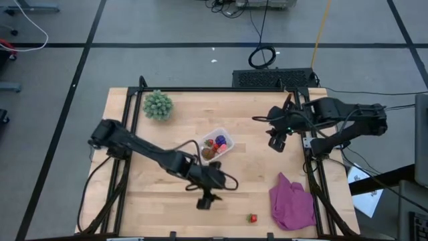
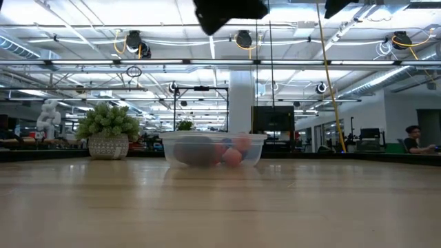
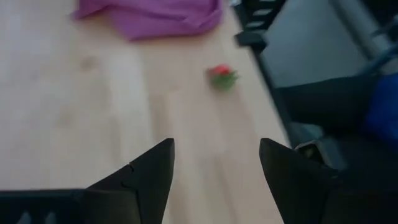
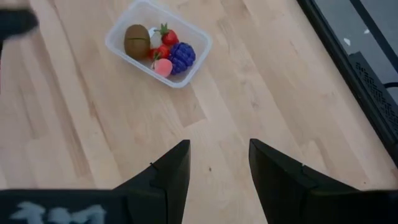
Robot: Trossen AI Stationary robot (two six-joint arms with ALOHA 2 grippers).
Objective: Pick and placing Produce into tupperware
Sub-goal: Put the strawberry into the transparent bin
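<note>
Spiky green ball plant (image 1: 158, 105) rests far left. Left gripper (image 1: 205, 199), fingers spread wide and empty, hovers over bare wood. Clear rounded tupperware (image 1: 225, 140) at centre holds brown kiwi (image 4: 136, 41), strawberries, purple cluster (image 4: 181, 57). One red strawberry (image 1: 252, 217) lies loose beside crumpled purple cloth (image 1: 291, 203). Right gripper (image 1: 277, 142), parted and empty, waits right of the tub.

A pale wooden surface (image 1: 160, 207) carries a clear tub (image 1: 217, 145) of toy fruit near its middle, a green spiky plant (image 1: 158, 105) at a far corner, a purple cloth (image 1: 292, 203) near the front edge, and a lone strawberry (image 1: 252, 217) just beside the cloth.
</note>
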